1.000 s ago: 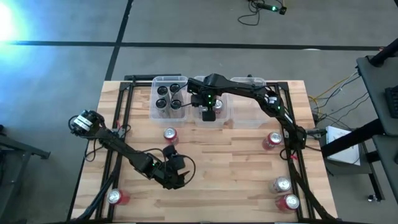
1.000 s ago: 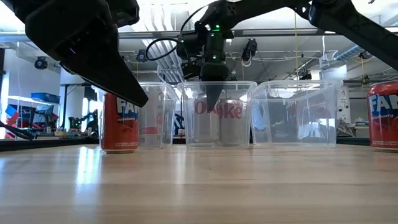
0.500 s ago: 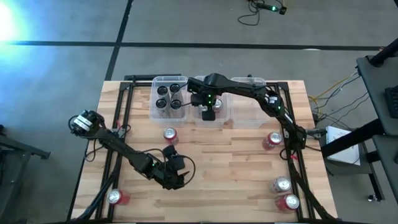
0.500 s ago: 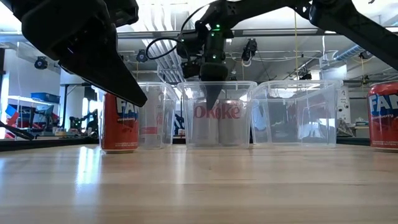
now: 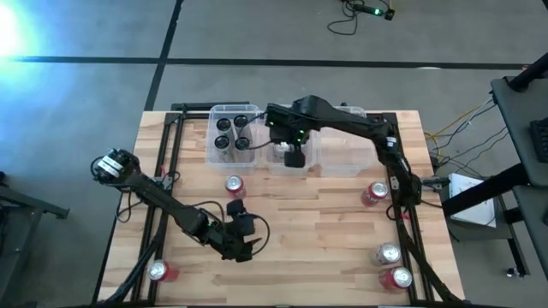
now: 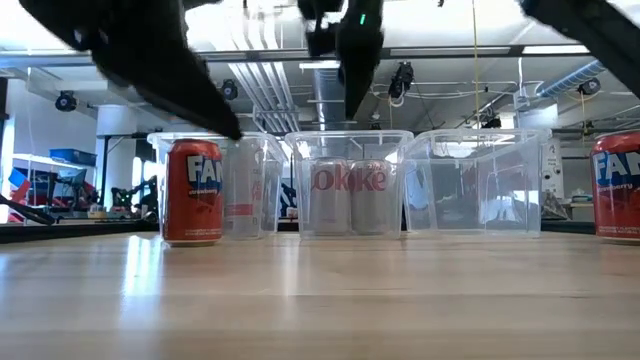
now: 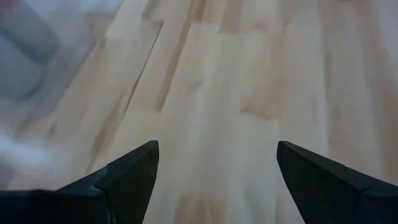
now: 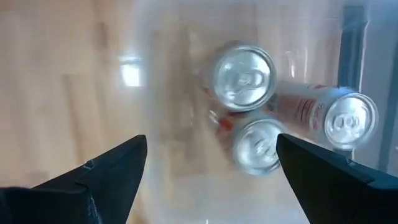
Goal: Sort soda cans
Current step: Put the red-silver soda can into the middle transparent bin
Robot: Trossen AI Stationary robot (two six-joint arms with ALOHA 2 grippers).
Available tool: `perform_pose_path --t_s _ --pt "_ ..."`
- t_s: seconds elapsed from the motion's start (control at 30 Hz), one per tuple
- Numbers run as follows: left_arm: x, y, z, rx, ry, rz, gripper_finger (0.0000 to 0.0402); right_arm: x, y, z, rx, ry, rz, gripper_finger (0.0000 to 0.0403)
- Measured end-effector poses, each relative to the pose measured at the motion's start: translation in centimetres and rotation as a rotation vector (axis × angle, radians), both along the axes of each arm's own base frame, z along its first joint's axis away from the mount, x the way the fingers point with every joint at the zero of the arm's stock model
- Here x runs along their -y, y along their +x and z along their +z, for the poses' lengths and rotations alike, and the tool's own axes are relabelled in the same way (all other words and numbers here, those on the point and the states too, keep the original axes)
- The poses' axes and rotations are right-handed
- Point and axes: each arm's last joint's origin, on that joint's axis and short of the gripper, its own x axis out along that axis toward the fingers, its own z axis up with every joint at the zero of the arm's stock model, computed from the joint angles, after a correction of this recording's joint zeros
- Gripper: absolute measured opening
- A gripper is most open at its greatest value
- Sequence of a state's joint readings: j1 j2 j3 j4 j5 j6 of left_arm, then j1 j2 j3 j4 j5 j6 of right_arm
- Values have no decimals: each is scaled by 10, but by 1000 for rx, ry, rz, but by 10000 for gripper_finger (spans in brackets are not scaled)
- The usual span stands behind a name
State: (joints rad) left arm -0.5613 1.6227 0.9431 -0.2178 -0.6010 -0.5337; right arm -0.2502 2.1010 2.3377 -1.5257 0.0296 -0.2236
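From above I see the pale wooden slat table [image 5: 282,214] with three clear rectangular plastic bins along its twelve o'clock edge. The left bin [image 5: 232,135] holds four black-topped cans [image 5: 233,133]; the middle bin [image 5: 291,151] holds three silver diet cans [image 8: 245,74], all upright; the right bin [image 5: 342,152] looks empty. My right gripper [image 5: 294,156] has lifted clear of the middle bin since a moment ago, fingers wide apart and holding nothing, so I judge that silver can delivered. The left gripper [image 5: 242,248] waits low at six o'clock, also spread wide and empty over bare wood. One more silver-topped can [image 5: 389,253] stands at four o'clock. Red strawberry cans remain loose: one [image 5: 234,185] just below the bins, one [image 5: 374,193] at three o'clock, one [image 5: 397,278] at five, one [image 5: 160,271] at seven. None of those is sorted yet.
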Motion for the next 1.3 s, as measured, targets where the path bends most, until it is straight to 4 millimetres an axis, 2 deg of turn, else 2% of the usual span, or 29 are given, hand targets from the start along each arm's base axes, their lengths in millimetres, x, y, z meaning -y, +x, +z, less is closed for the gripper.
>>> perform_pose_path --t_s 0.17,0.3,0.43,0.53,0.7,0.83,0.93,1.03,1.13,1.3 --pt "-4 -7 26 14 -16 -116 309 -58 -24 49 97 -38 -8 342" --pt "-8 -17 40 51 -2 -157 302 -117 -42 62 126 -32 -53 332" --pt "-10 -16 50 121 32 -195 292 -176 -66 56 93 25 -110 326" --pt "-9 -11 53 165 93 -249 287 -217 -88 43 40 47 -162 325" --pt "-6 -1 55 234 175 -312 286 -270 -128 18 -44 61 -326 334" --pt "-4 7 51 269 235 -334 286 -309 -160 -4 -188 122 -464 360" --pt "-5 12 50 283 267 -330 286 -330 -181 -15 -282 134 -617 384" --pt "-7 17 53 302 267 -317 286 -340 -199 -20 -290 99 -739 397" --pt "-8 22 57 312 269 -320 286 -340 -216 -20 -276 87 -829 399" --pt "-7 24 64 329 283 -326 286 -324 -243 -22 -221 87 -926 400"
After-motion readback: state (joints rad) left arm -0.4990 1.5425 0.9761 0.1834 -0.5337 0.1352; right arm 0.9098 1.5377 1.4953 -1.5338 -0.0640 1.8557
